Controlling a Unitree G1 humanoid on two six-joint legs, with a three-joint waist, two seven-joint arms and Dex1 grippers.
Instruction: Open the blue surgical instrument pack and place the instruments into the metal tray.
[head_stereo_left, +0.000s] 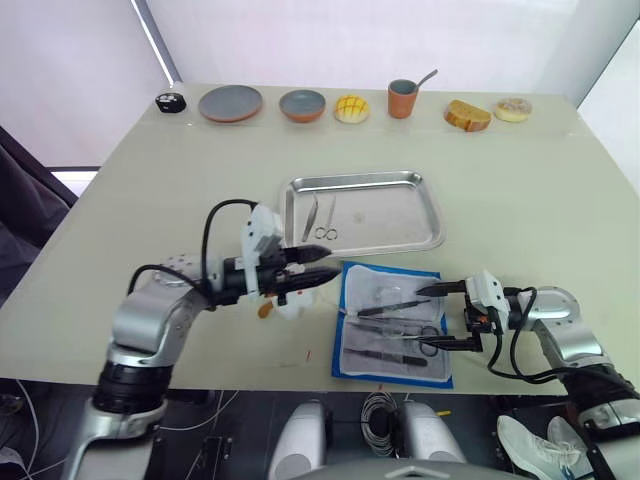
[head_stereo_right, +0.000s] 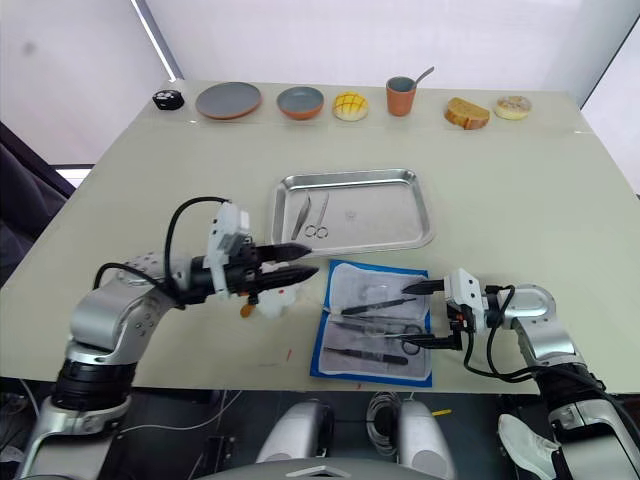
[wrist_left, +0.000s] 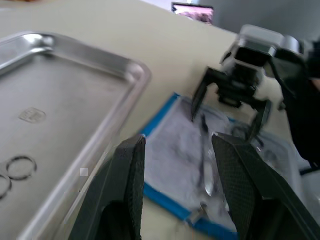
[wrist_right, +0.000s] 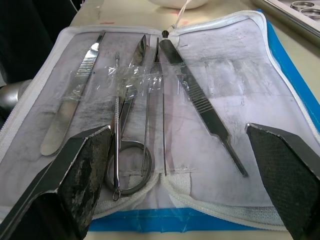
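Both grippers stand with jaws spread and nothing between them: the right gripper (head_stereo_left: 438, 316) wide open at the right edge of the blue surgical instrument pack (head_stereo_left: 392, 322), the left gripper (head_stereo_left: 322, 264) partly open just left of it. The pack lies unzipped on the table (head_stereo_left: 520, 190), its whitish inner sheet edged in blue. Five slim steel instruments (wrist_right: 150, 100) lie on it under a clear strap, perhaps tweezers, scissors and a probe. The metal tray (head_stereo_left: 400, 215), just beyond, holds two more tools (head_stereo_left: 320, 218).

Bright-blue pack (head_stereo_left: 392, 324) with white lining, silver instruments (wrist_right: 150, 95), shiny steel tray (head_stereo_left: 365, 212), beige table (head_stereo_left: 520, 190)
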